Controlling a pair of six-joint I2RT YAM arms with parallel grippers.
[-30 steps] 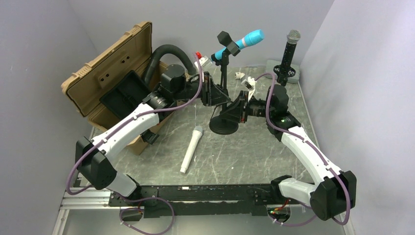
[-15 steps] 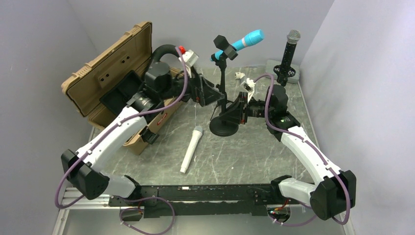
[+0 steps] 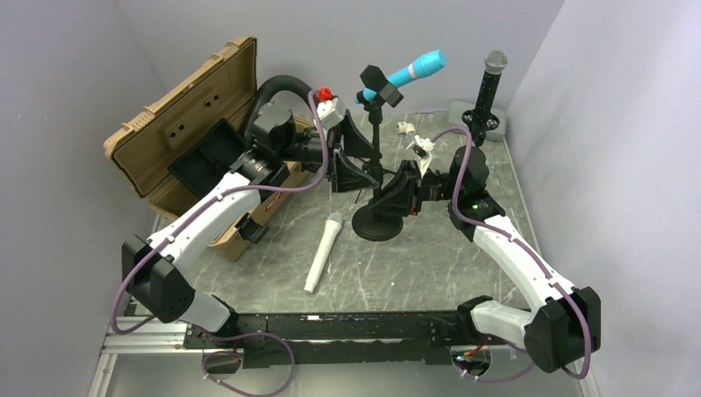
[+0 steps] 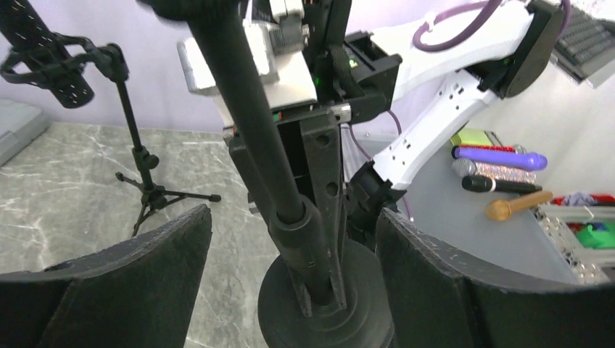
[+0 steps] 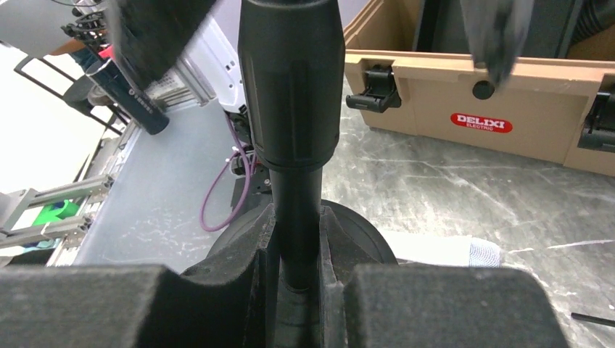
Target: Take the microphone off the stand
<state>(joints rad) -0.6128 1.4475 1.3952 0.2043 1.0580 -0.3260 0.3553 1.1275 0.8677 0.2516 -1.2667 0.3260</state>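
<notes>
Two grippers at the round-base stand (image 3: 377, 225), mid-worktop (image 3: 430, 265). The right gripper (image 5: 297, 279) is clamped on its pole (image 5: 294, 210) low down. The left gripper (image 4: 290, 239) is spread wide astride the pole and holds nothing. The blue microphone (image 3: 416, 66) sits in the clip (image 3: 379, 83) up top, toward the far edge. Risks: left closes on the pole, not the mic; a hard pull tips the stand onto the white microphone (image 3: 322, 252).

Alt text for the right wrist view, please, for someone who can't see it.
The right arm's fingers are shut on the black stand pole just above its round base. Behind, on the marble table, stands a tan case with a red label, and a white microphone lies partly hidden beside the base.
</notes>
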